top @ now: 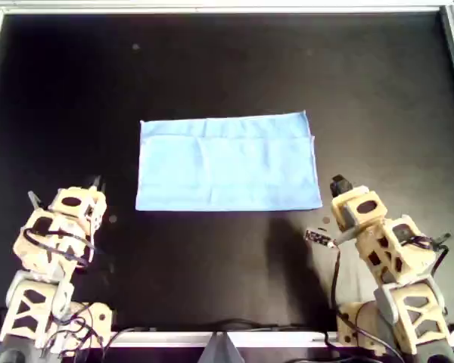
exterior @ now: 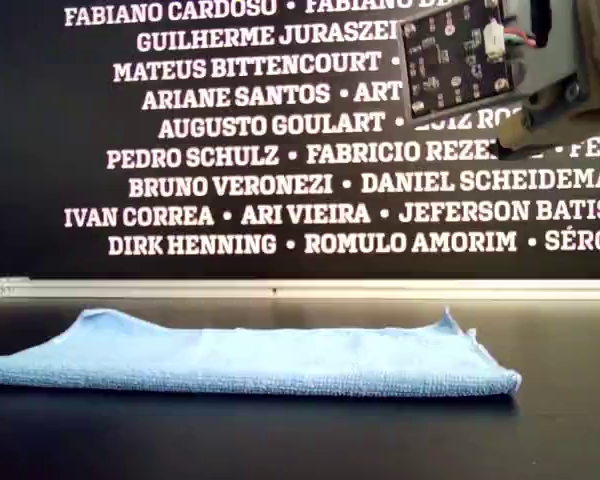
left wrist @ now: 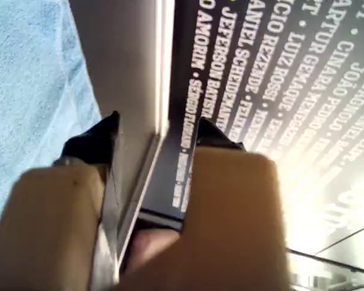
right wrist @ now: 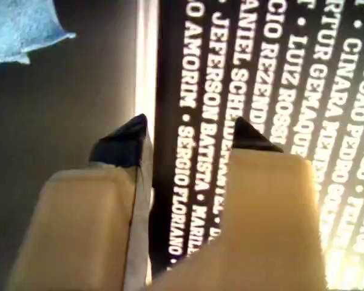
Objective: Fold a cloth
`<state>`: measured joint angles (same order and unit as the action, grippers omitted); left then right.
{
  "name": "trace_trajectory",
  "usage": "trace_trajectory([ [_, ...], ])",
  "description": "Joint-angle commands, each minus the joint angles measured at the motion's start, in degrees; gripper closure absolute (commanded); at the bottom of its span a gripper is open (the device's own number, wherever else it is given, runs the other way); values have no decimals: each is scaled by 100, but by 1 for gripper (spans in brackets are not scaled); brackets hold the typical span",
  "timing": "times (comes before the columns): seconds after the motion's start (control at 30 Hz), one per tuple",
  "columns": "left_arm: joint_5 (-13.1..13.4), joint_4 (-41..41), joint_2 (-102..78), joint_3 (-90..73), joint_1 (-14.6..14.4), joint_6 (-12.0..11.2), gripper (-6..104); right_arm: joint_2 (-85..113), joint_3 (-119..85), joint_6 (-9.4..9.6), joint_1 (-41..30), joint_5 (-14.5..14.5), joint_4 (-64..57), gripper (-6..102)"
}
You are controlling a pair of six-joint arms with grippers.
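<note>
The light blue cloth lies flat as a wide rectangle in the middle of the black table, with a faint line running near its far edge. In the exterior view the cloth sits low, slightly raised at its ends. My left gripper hovers off the cloth's near corner at the overhead view's left. Its jaws stand open and empty, with cloth beside them. My right gripper is just off the near corner at the overhead view's right, open and empty, with a cloth corner in sight.
A pale metal rail borders the black table at the far side and both sides. Behind it stands a black wall printed with white names. An arm's circuit board hangs at the exterior view's upper right.
</note>
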<state>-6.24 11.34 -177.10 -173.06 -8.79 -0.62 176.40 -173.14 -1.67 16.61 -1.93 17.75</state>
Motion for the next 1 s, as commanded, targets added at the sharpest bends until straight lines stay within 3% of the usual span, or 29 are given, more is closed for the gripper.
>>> trace_trajectory([
  [0.0,9,-35,-53,70,79,-9,55,70,18,26,18,-44,-70,30],
  [0.13,9,-35,-53,70,79,-44,55,-387,193,26,-44,-9,-70,23],
  [0.63,0,-35,457,70,35,0,55,-5572,2681,-88,26,-70,-53,22],
  [0.97,-53,-35,782,70,9,9,55,-6126,2689,-88,-18,-62,-44,22],
])
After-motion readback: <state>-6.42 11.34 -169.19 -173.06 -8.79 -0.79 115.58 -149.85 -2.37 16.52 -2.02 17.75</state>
